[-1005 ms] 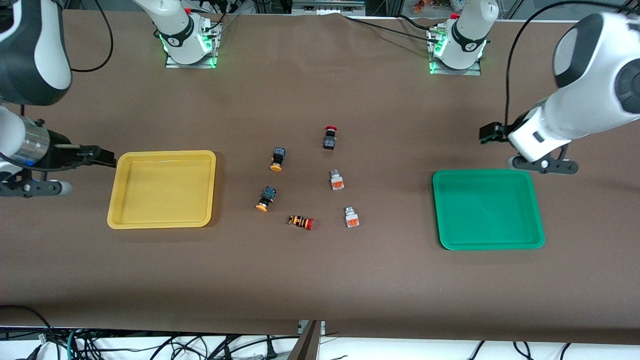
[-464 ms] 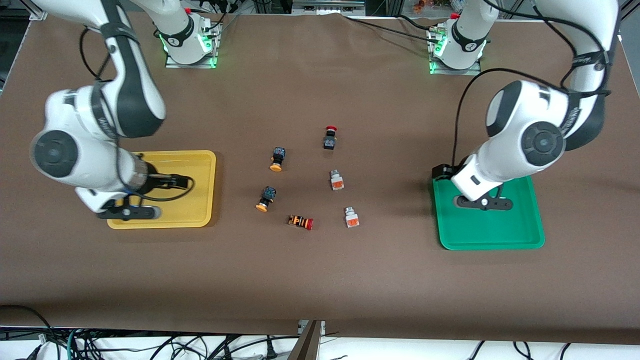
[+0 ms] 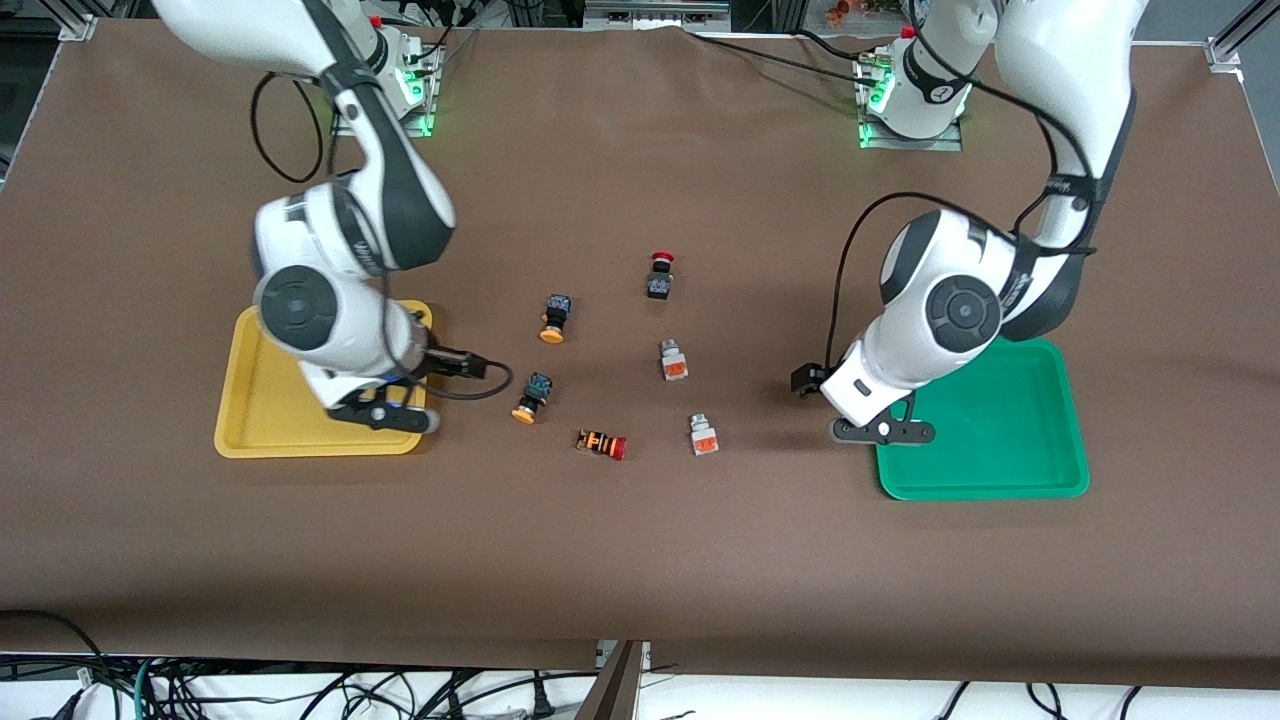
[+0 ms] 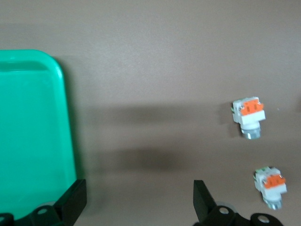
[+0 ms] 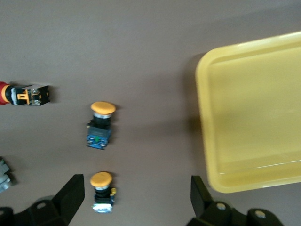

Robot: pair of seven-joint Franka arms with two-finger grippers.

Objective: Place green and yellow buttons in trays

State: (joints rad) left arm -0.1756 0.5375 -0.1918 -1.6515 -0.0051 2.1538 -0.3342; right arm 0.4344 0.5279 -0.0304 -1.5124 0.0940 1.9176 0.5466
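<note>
Two black switches with yellow-orange caps [image 3: 553, 318] [image 3: 532, 396] and two whitish switches with orange blocks [image 3: 672, 360] [image 3: 703, 434] lie mid-table. The yellow tray [image 3: 245, 400] sits toward the right arm's end, the green tray [image 3: 1040, 480] toward the left arm's end. Both trays hold nothing. My right gripper [image 3: 478, 368] is open and empty, high above the table between the yellow tray and the yellow-capped switches. Its wrist view shows both of them [image 5: 100, 125] [image 5: 102, 190] and the tray [image 5: 254, 117]. My left gripper [image 3: 806, 379] is open and empty beside the green tray. Its wrist view shows the tray [image 4: 33, 132] and both whitish switches [image 4: 248, 115] [image 4: 270, 184].
A black switch with a red cap [image 3: 659, 275] lies farthest from the front camera. An orange-striped switch with a red cap [image 3: 601, 443] lies between the nearer yellow-capped switch and the nearer whitish one. It also shows in the right wrist view [image 5: 26, 94].
Both arms have swung in from the table's ends. The right gripper crossed the yellow tray toward the yellow-capped switches. The left gripper crossed the green tray toward the whitish switches.
</note>
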